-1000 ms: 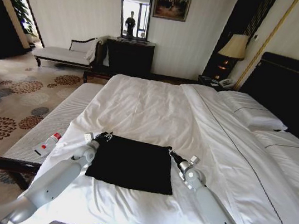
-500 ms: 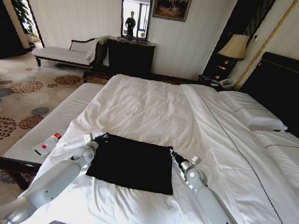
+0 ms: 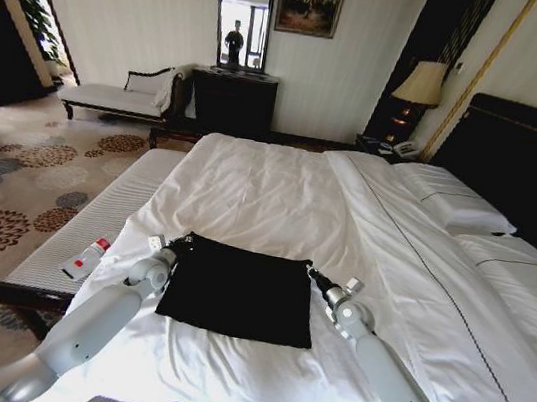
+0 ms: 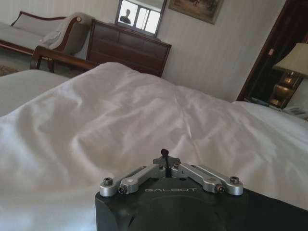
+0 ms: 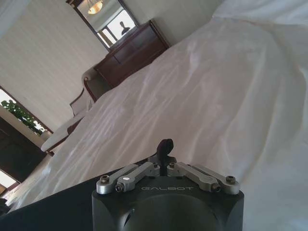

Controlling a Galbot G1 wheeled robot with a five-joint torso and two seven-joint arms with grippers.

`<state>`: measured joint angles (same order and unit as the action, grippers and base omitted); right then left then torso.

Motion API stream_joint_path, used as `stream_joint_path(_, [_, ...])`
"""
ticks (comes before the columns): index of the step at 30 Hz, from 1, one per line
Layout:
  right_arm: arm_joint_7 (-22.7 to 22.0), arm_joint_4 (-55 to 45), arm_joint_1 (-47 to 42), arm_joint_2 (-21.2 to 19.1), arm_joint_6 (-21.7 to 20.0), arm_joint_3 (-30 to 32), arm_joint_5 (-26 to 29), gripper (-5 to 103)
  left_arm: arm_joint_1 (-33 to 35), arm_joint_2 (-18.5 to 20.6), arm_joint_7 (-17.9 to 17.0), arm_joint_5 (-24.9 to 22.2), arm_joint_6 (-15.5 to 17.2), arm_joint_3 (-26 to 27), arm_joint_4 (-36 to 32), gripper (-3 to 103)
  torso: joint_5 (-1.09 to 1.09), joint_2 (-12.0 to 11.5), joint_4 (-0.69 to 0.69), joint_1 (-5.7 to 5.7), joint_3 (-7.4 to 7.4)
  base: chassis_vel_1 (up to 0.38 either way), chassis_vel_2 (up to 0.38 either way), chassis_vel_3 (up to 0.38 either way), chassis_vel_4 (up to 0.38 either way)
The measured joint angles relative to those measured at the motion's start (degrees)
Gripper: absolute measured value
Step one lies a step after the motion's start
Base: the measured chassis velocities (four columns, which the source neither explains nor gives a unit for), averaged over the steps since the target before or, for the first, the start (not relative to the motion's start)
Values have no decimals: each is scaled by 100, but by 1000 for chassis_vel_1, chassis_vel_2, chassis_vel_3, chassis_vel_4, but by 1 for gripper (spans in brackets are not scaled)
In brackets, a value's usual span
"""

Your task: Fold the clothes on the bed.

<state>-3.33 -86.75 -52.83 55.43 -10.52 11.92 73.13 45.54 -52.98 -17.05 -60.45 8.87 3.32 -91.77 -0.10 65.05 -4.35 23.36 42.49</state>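
— So, what has changed for you?
— Both grippers have risen a little at the far corners of the black T-shirt [image 3: 239,292], folded square on the near part of the bed [image 3: 279,198].
— Their state?
— Left gripper [image 3: 181,243] and right gripper [image 3: 313,272] are pinched shut on those corners — you're likely mid-fold.
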Motion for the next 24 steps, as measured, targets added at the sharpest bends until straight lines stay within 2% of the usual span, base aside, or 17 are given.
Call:
stream_joint_path(2, [-21, -516, -62, -174, 39, 166, -49, 1, 45, 268, -90, -158, -10, 164, -518, 0, 0, 0, 2, 0, 0, 0, 0, 0, 0])
stream_joint_path(4, [-27, -644, -80, -212, 49, 207, -70, 1, 59, 332, -109, -189, -13, 202, -656, 0, 0, 0, 2, 0, 0, 0, 0, 0, 0])
stream_joint_path(7, [-69, -1195, -165, -350, 87, 413, -126, 1, 138, 611, -175, -303, -23, 377, -1293, 0, 0, 0, 1, 0, 0, 0, 0, 0, 0])
stream_joint_path(8, [-181, -1634, -249, -428, 90, 623, -82, 1, 250, 849, -201, -360, -34, 541, -1768, 0, 1, 0, 0, 0, 0, 0, 0, 0, 0])
stream_joint_path(10, [-215, -1746, -273, -448, 90, 689, -65, 1, 295, 921, -211, -373, -35, 594, -1898, 0, 1, 0, 0, 0, -1, 0, 0, 0, 0])
stream_joint_path(13, [-331, -2252, -426, -587, 90, 1003, -11, 1, 628, 1271, -223, -392, -39, 962, -2528, 0, 1, 0, 2, 0, -1, 0, 0, 0, 0])
stream_joint_path(16, [-345, -2436, -507, -665, 90, 1138, -3, 1, 821, 1390, -224, -390, -40, 1158, -2785, 0, 0, 0, 3, 0, -1, 0, 0, 0, 0])
stream_joint_path(18, [-375, -2709, -662, -768, 90, 1349, 39, 1, 1103, 1524, -225, -388, -45, 1471, -3162, 0, 1, 0, 1, -1, -1, 0, 0, 0, 0])
stream_joint_path(24, [-571, -3364, -1144, -917, -18, 1906, 227, 1, 1396, 1622, -345, -491, -41, 1840, -3761, 0, 1, 0, 4, 0, -1, 0, 0, 0, 0])
